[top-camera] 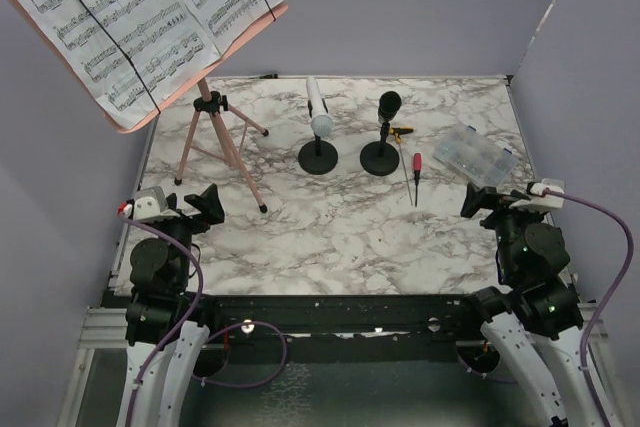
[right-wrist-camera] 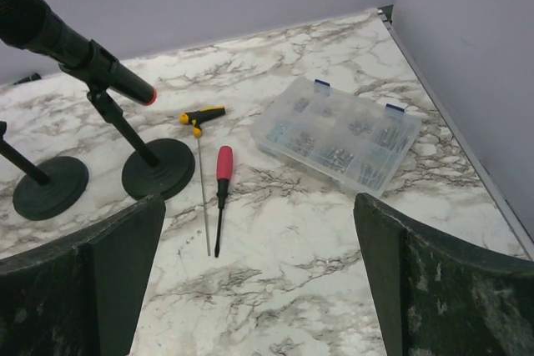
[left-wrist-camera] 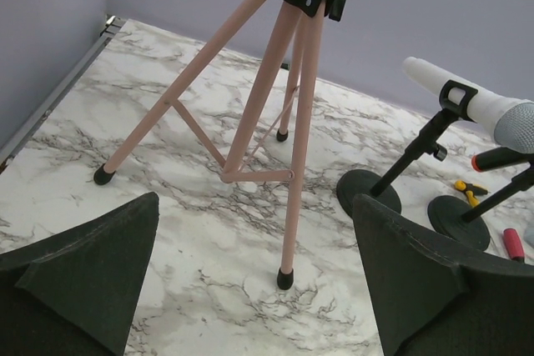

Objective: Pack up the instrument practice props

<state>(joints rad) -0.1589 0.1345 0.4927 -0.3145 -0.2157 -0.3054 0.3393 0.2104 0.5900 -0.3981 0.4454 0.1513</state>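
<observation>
- While both arms sit folded at the near edge of the table (top-camera: 330, 237), your left gripper (left-wrist-camera: 254, 198) is released. Its jaws are spread wide with nothing held, over the near-left marble.
- Your right gripper (right-wrist-camera: 259, 198) is likewise released and empty, over the near-right marble.
- Music stand (top-camera: 215, 142): a pink tripod, upright on the left side, just beyond your left gripper. Its three legs are spread, with black feet on the table and a black collar where the legs meet.
- Screwdriver (right-wrist-camera: 224, 164): red handle, lying flat right of centre, tip toward you.
- Yellow-handled tool (right-wrist-camera: 203, 114): lying flat, its thin shaft running just beside the screwdriver.
- Plastic box (right-wrist-camera: 338, 135): clear, with small compartments and blue clasps, flat on the right side beyond your right gripper, apart from the screwdriver.
- Left holder (top-camera: 318, 158) and right holder (top-camera: 380, 158): black round bases, side by side near the middle of the table, not touching.
- White microphone (top-camera: 318, 107): clipped in the left holder, tilted, mesh head toward the near side.
- Black microphone (top-camera: 389, 104): clipped in the right holder, tilted, head raised, red-tipped tail lower.
- Sheet music (top-camera: 130, 17): white pages on the stand's tilted pink board (top-camera: 250, 27), high at the far left, with two black bands (top-camera: 115, 47) across them.
</observation>
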